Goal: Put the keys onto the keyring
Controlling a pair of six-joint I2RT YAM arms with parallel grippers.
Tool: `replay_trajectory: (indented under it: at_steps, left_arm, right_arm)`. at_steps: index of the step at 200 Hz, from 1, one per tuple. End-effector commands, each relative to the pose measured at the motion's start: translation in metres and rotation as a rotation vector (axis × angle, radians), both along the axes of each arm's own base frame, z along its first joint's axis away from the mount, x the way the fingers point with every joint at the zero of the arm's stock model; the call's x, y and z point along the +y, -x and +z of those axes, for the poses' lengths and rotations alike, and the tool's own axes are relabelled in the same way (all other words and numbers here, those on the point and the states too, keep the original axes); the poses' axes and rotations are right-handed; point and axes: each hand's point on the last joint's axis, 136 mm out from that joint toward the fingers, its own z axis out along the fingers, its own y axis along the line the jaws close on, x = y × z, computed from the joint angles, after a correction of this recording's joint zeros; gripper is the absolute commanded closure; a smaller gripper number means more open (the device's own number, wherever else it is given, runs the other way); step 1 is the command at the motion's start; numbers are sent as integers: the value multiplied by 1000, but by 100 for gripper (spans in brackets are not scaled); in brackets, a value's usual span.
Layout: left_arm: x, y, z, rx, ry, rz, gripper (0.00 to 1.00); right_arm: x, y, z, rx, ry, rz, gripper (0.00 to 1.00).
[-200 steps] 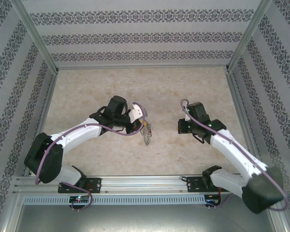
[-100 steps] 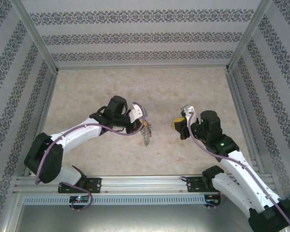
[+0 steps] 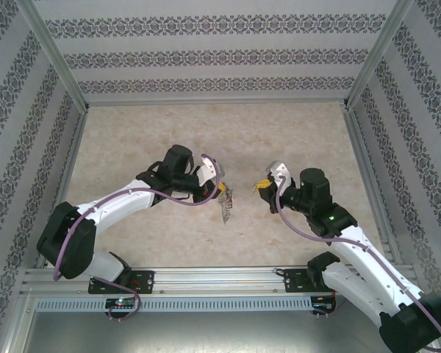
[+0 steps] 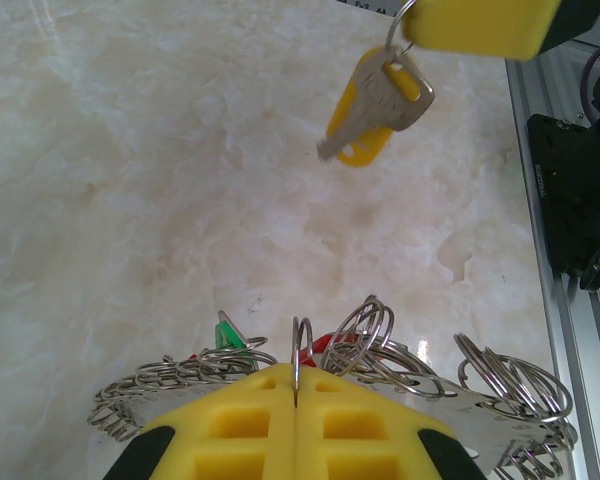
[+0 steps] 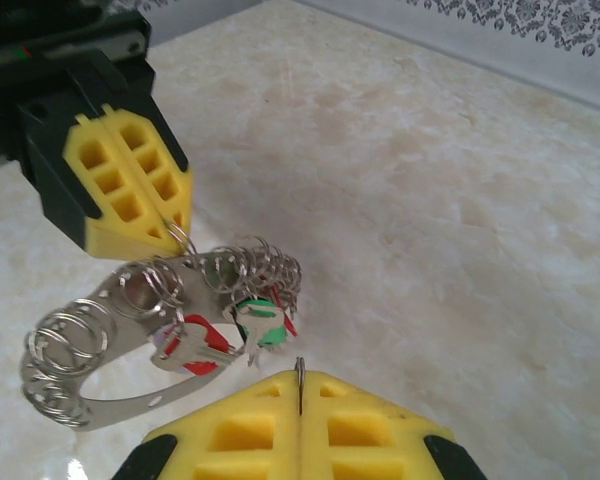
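1. Nearest me, on the near side of the keyring (image 3: 224,208), runs the aluminium rail (image 3: 206,281) with both arm bases bolted to it.
2. The keyring itself is a thin silver band, fringed all round with small split rings. It hangs over the marbled table (image 3: 132,140), a little left of centre. I can't tell whether its low end touches the top.
3. The left gripper (image 4: 295,385) sits right at the keyring's upper edge. Its yellow pads are pressed together on one of the small split rings, and the whole band hangs from that pinch.
4. Among the rings on the keyring's fringe there are already a few keys with red and green tags (image 5: 230,335), bunched close together.
5. To the right of the keyring, a clear gap away, is the right gripper (image 5: 300,395). Its pads are also squeezed tight, on a thin wire loop.
6. From that loop hangs the yellow-tagged key (image 4: 380,105), dangling free above the table, apart from the keyring and level with its upper part.
7. Beyond the keyring the table runs back bare to the patterned wall (image 3: 213,59).
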Motion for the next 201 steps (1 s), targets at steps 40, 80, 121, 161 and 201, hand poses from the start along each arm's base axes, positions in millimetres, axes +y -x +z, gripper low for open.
replay_trajectory:
  at_steps: [40,80,121,161,201]
  left_arm:
    - [-3,-1,15,-50,63,-8,100]
    - [-5,1,16,-64,72,-22,100]
    - [-8,1,13,-48,78,-34,100]
    - [-8,4,7,-21,70,-47,100]
    - [-7,3,4,-13,72,-32,100]
  right_arm:
    - [16,-4,-5,-107,110,121,100]
    - [37,-4,-6,-176,165,237,100]
    - [60,-7,-5,-203,126,321,100]
    - [73,-6,-3,-192,97,390,100]
    - [84,1,1,-165,52,466,100]
